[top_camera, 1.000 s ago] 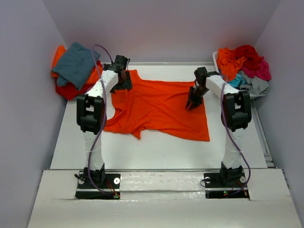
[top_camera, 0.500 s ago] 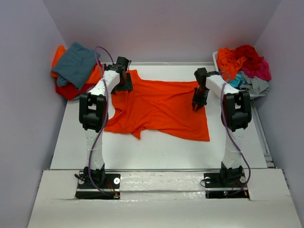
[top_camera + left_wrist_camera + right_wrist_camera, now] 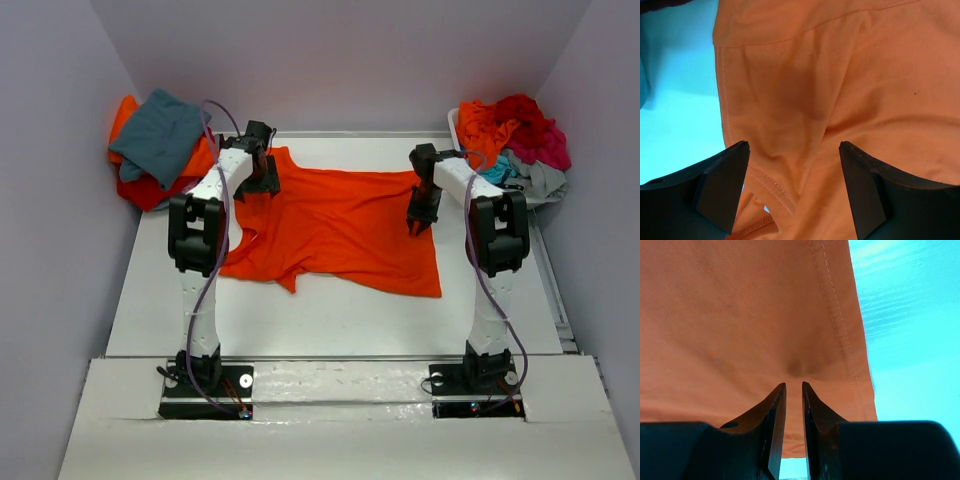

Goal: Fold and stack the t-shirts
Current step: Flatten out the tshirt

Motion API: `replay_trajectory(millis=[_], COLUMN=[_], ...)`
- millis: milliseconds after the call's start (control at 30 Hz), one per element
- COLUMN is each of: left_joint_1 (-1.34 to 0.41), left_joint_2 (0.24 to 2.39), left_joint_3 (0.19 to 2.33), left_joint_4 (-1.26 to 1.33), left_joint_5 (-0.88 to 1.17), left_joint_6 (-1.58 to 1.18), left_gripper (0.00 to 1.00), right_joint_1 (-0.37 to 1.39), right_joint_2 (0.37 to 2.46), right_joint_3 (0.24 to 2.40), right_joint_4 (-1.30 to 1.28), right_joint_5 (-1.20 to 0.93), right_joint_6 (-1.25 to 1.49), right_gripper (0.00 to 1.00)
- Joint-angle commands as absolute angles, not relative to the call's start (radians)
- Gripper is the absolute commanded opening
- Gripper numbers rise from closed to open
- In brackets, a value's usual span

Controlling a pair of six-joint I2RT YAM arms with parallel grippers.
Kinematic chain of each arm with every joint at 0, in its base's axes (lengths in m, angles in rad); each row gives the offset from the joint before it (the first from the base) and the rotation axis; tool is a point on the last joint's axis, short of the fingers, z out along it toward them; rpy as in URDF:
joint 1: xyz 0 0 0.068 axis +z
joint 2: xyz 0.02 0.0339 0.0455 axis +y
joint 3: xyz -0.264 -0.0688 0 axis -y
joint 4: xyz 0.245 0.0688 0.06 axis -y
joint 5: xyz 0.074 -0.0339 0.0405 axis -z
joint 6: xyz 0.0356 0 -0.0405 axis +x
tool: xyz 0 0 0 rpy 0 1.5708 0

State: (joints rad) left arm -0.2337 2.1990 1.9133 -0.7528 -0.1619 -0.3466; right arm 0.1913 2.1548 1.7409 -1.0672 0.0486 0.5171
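So the bright orange cloth t-shirt (image 3: 340, 230) lies spread out mid-table, with loads of bare white table (image 3: 330, 325) along its near edge. The right gripper (image 3: 793, 385) hovers nearly shut and empty over the cloth just inside the stitched hem. The left gripper (image 3: 792, 150) hangs wide open over a seamed edge at the far-left corner.

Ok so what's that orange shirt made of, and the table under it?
The orange shirt: soft matte knit cloth, likely cotton jersey; fine weave, stitched hem and puckers show. The table: hard, smooth, white, perhaps painted or laminated; faint sheen.
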Motion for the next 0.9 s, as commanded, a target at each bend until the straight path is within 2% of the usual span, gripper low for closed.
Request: replay_trajectory(millis=[0, 233, 867], left_joint_1=[-0.218, -0.178, -0.120], left_joint_2=[2.198, 2.187, 2.186], left_joint_3=[1.916, 1.835, 1.792], left_joint_4=[-0.755, -0.700, -0.658], left_joint_5=[-0.109, 0.031, 0.112], left_joint_6=[-0.348, -0.367, -0.368], left_gripper=[0.85, 0.85, 0.85], right_joint_1=[0.189, 0.189, 0.189], right_joint_2=[2.155, 2.160, 2.184], right_joint_3=[1.761, 1.759, 1.753], right_joint_4=[-1.088, -1.089, -1.097], right_joint_5=[0.075, 0.075, 0.095], right_joint_6=[0.528, 0.525, 0.522], right_gripper=[0.25, 0.26, 0.26])
